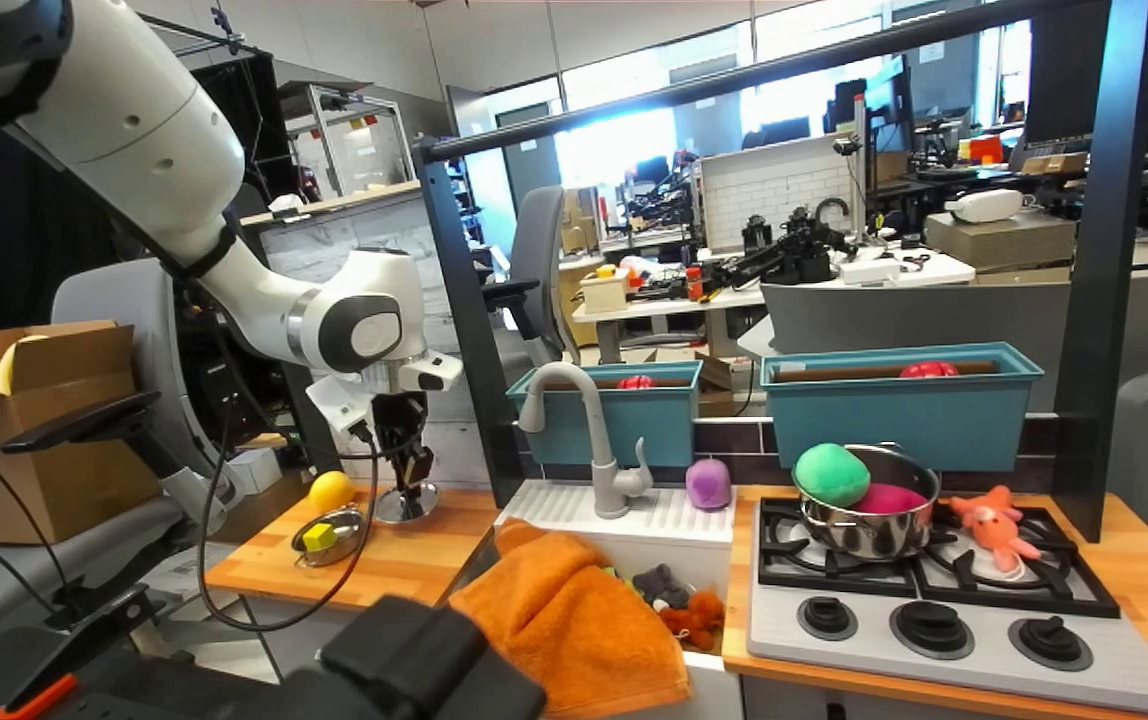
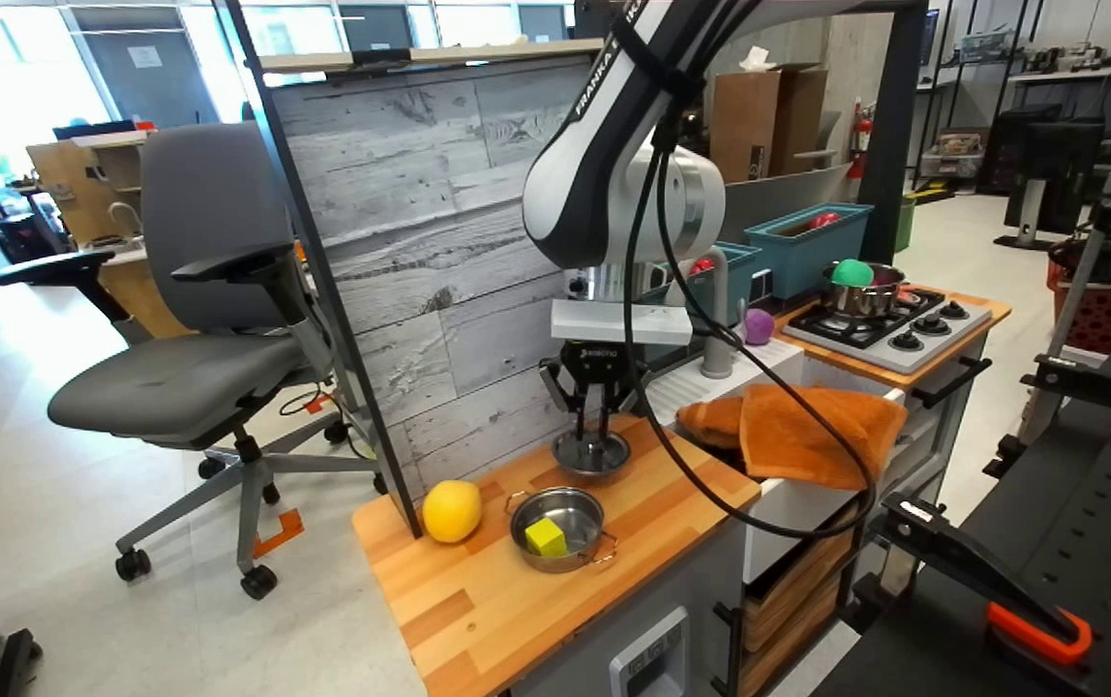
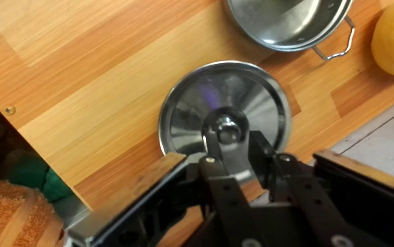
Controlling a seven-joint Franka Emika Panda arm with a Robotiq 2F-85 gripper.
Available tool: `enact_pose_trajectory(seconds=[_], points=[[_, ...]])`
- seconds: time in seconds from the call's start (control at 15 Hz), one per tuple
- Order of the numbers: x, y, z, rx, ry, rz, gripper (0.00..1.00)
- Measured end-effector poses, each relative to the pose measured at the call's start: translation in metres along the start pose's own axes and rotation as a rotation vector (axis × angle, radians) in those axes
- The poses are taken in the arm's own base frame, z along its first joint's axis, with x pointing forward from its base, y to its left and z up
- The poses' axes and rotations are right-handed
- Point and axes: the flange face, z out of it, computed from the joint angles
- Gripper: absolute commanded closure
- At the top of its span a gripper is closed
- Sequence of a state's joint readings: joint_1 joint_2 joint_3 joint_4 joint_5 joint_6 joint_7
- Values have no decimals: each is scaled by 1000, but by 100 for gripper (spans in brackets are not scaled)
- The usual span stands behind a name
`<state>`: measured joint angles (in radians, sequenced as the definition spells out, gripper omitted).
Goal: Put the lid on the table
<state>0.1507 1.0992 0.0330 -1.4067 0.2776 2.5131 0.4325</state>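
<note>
The round silvery lid with a knob shows in both exterior views (image 1: 404, 510) (image 2: 591, 462) and in the wrist view (image 3: 224, 97). It appears to lie flat, knob up, on the light-brown wooden table (image 1: 424, 565) (image 2: 478, 620) (image 3: 97, 96), near the plank wall. My gripper (image 1: 412, 480) (image 2: 593, 431) points down right over the lid. In the wrist view its fingertips (image 3: 234, 140) are a small way apart, on either side of the knob. A gap shows between the knob and the right finger. Finger depth relative to the knob is hard to tell.
A small metal pot (image 2: 555, 513) with a yellow cube (image 2: 546, 537) inside stands beside the lid. A yellow ball (image 2: 452, 510) is near the wall. An orange towel (image 1: 564, 620) hangs over the sink edge. A black cable (image 1: 279, 625) loops in front of the table.
</note>
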Motion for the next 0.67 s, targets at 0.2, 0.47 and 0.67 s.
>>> enact_pose_trajectory(seconds=[0.2, 0.47, 0.67], points=[[4, 5, -1, -17, 13, 50, 19], [16, 21, -5, -39, 35, 94, 14], [16, 22, -5, -40, 35, 105, 4]])
